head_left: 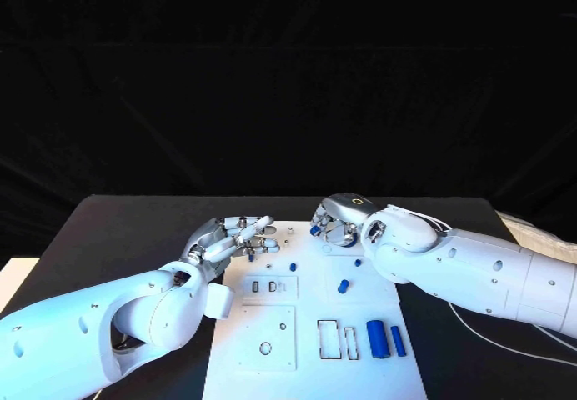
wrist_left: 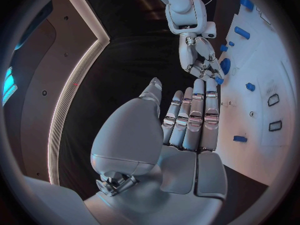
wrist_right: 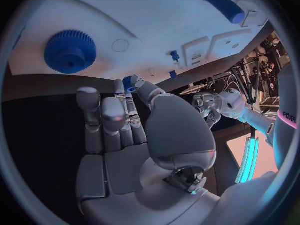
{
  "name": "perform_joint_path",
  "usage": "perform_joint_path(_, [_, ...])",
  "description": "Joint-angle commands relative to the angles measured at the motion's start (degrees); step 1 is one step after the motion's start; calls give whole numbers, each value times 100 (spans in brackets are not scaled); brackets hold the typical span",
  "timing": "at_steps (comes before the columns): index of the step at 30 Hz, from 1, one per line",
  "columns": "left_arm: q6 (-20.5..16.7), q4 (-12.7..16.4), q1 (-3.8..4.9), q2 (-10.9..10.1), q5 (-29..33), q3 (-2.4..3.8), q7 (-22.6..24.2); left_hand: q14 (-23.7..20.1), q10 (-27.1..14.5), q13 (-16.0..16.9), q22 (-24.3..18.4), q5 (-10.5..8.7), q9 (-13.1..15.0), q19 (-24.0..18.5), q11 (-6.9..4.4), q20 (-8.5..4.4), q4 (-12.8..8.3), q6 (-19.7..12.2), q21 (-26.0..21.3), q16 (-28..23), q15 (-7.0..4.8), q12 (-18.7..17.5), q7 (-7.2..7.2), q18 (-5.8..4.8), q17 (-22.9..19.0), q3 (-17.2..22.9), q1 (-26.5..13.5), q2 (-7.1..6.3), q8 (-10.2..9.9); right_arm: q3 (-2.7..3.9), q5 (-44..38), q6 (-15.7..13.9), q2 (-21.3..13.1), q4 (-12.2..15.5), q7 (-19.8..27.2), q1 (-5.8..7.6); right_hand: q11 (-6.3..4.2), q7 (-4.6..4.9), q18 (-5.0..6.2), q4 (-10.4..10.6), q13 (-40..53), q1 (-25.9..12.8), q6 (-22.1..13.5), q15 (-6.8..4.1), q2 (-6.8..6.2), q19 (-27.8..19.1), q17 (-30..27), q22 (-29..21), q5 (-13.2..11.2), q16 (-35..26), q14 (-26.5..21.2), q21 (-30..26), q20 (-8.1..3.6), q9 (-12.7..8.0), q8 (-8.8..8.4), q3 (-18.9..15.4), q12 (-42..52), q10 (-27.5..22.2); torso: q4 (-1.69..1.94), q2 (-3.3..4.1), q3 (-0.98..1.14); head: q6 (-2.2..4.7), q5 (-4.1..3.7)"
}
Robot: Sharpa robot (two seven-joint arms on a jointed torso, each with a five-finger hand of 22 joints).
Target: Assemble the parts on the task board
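The white task board [head_left: 301,379] lies lengthwise in the middle of the table. My right hand [head_left: 339,218] hovers at its far end and pinches a small blue part [wrist_right: 128,81] between thumb and a finger; the same part [wrist_left: 219,79] shows at its fingertips in the left wrist view. A blue gear [wrist_right: 70,50] sits on the board [wrist_right: 144,20] close by. My left hand [head_left: 234,239] is over the board's far left corner, fingers [wrist_left: 195,116] stretched out straight, holding nothing. A blue cylinder [head_left: 376,339] and a blue bar [head_left: 397,340] lie near the right edge.
Small blue pegs [head_left: 293,267] [head_left: 343,286] [head_left: 357,262] stand mid-board. Rectangular slots [head_left: 328,340] and a square plate with a hole [head_left: 264,348] are on the near half. A thin cable [head_left: 481,329] runs over the table at right.
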Motion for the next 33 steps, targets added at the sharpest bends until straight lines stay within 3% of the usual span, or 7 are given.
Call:
perform_joint_path(1, [26,3,6,2,12,5,2,15,0,-9,-6,-8,-9,45,34,-9,-42,-11,-21,-26,7,-22,33,12,9,-8,21,54,-29,4,81,-300,119,-111,-142,14,-8,-5,-37,28,4,-6,30,-32,20,37,5,7,7,24,105,16,11,49,20,1,23,31,2,13,-4,23,6])
perform_joint_path(7, [41,3,6,8,12,5,-5,15,0,-9,-6,-8,-9,45,34,-9,-42,-11,-21,-26,7,-22,33,12,9,-8,21,54,-29,5,93,-258,412,-384,-108,24,-5,-1,-41,58,-2,-15,17,-30,8,39,15,25,5,42,102,34,9,46,4,17,6,19,8,20,-1,31,22])
perform_joint_path(12, [51,12,6,9,12,5,-10,15,0,-9,-6,-8,-9,45,34,-9,-42,-11,-21,-26,7,-22,33,12,9,-8,21,54,-29,3,96,-179,634,-592,-72,25,1,5,-41,70,-7,-13,4,-27,-5,36,23,29,3,56,100,42,10,42,-8,30,-6,1,44,38,-18,30,9])
perform_joint_path(19, [49,22,7,0,12,5,-11,15,0,-9,-6,-8,-9,45,34,-9,-42,-11,-21,-26,7,-22,33,12,9,-8,21,54,-29,1,95,-84,788,-711,-21,20,9,14,-44,85,-11,-17,-11,-22,-30,34,23,40,-1,65,95,53,12,38,-23,37,-14,-17,42,44,-17,19,20])
perform_joint_path(33, [51,1,11,3,12,5,-24,15,0,-9,-6,-8,-9,45,34,-9,-42,-11,-21,-26,7,-22,33,12,9,-8,21,54,-29,-5,21,81,1012,-957,-70,6,20,25,-44,106,-15,-23,-30,-12,-78,19,25,41,-15,80,86,61,19,33,-42,47,-18,-45,100,50,-24,2,-12])
